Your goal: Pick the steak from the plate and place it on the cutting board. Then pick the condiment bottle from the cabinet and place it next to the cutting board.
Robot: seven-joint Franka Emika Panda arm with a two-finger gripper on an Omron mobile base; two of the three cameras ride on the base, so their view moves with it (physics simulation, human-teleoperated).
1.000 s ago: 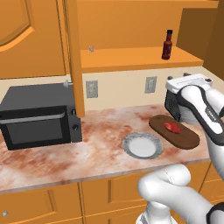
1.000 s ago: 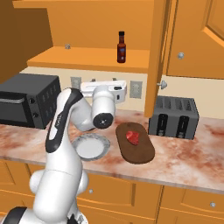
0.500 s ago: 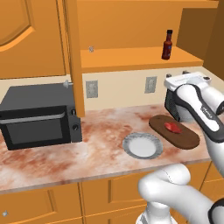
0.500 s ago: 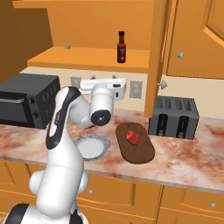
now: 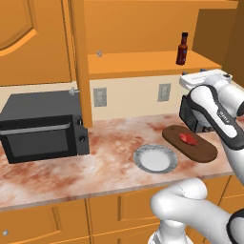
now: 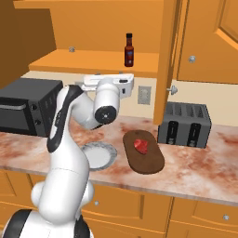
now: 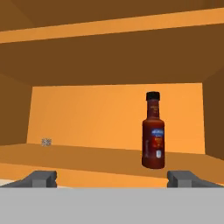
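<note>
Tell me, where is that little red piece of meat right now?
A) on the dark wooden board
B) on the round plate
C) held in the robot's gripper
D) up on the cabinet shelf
A: the steak lies on the cutting board, while the plate beside it is bare and the shelf holds just the bottle.

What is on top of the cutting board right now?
The steak lies alone on the cutting board, toward its back end; the part of the board beneath it is covered. The plate beside it holds nothing.
</note>
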